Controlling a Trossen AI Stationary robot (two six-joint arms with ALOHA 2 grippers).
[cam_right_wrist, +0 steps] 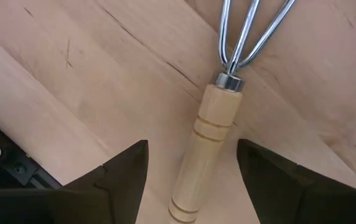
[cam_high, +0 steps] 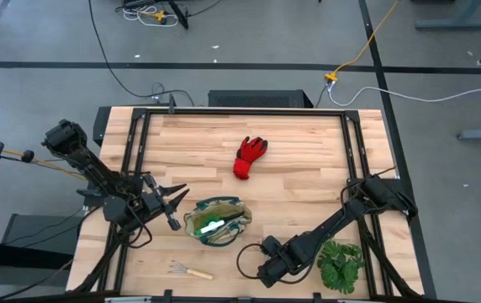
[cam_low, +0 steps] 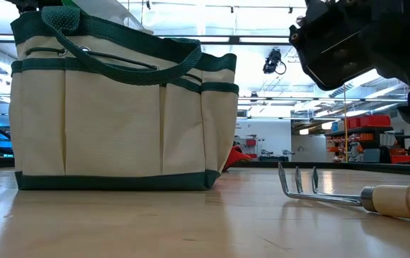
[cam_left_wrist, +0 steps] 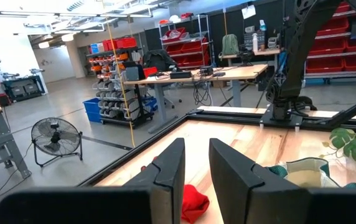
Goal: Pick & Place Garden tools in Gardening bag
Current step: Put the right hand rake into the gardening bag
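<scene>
The right end effector (cam_right_wrist: 190, 168) hangs with its fingers spread wide on either side of the wooden handle of a small rake (cam_right_wrist: 212, 134), holding nothing. In the right wrist view the handle runs up the middle of the frame, the metal tines fanning out at the top edge; the pads stand clear of the wood on both sides. From above, that end effector (cam_high: 267, 271) sits low and right of centre, hiding the rake right beneath it, while the tool at the lower left on the bench (cam_high: 308, 160) is another one.

The step in hand looks like the approach to the rake. The next move calls for lowering squarely over the handle, closing on it, then lifting and carrying it to the gardening bag (cam_high: 216, 220), which stands open at lower centre with a pale green item showing inside.

The left end effector (cam_high: 176, 195) waits at centre left beside the bag, fingers partly open and empty. The red glove (cam_high: 250, 156) lies above centre, well apart from the bag; a leafy plant (cam_high: 341, 264) sits at lower right.
</scene>
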